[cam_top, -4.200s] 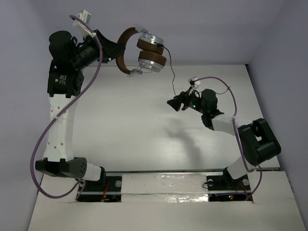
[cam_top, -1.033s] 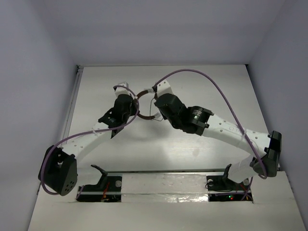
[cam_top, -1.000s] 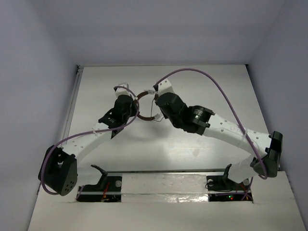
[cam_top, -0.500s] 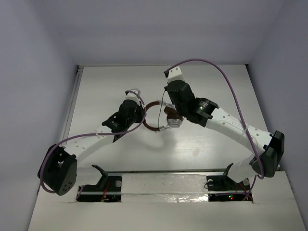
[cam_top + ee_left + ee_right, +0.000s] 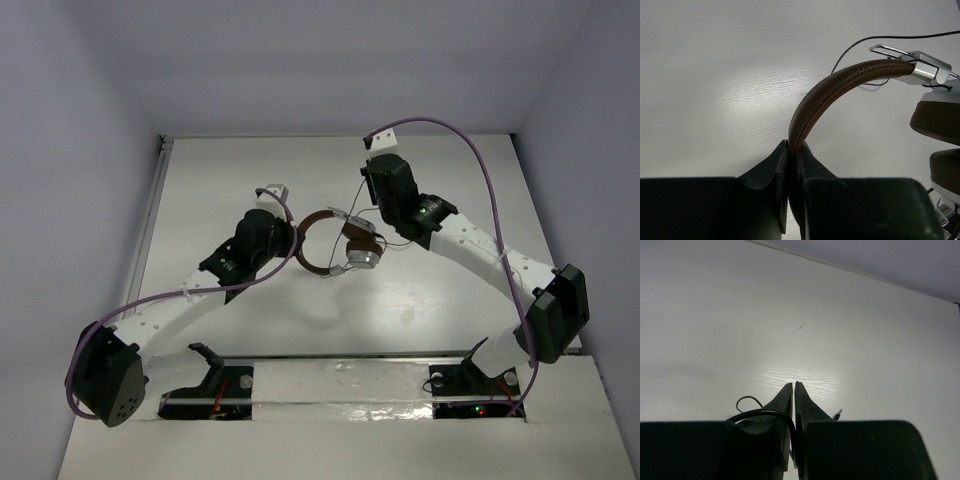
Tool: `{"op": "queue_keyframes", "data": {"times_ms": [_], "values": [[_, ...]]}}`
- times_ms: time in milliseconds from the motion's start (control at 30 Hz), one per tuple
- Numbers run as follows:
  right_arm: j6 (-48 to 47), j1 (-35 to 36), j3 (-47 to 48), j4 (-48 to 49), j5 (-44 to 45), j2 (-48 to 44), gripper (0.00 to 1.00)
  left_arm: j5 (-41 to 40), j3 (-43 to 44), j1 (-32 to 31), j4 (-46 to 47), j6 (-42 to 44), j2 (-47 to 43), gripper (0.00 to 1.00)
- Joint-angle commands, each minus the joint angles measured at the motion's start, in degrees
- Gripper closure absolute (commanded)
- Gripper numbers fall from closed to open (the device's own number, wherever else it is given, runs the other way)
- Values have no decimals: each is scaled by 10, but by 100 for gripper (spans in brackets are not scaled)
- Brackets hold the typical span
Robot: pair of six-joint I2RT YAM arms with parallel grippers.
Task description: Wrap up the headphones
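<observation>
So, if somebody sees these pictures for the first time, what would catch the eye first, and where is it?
The brown and silver headphones stand out first, at the middle of the white table between the two arms. The left end effector is clamped on the brown headband. The right end effector is shut, and the thin black cord seems pinched between its fingers.
</observation>
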Motion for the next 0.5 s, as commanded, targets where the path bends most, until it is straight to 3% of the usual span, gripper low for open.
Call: {"op": "queue_keyframes", "data": {"times_ms": [0,67,167,467], "values": [[28,-16,-23,63,-67,-29,89,36,26,0,9,-5,-32,100],[44,-25,-39,86,-101,-35,86,49,34,0,6,-6,-41,100],[64,-55,-68,122,-230,-46,83,81,54,0,4,-4,-49,100],[96,-111,-133,206,-365,-70,85,119,99,0,-6,-10,-71,100]]}}
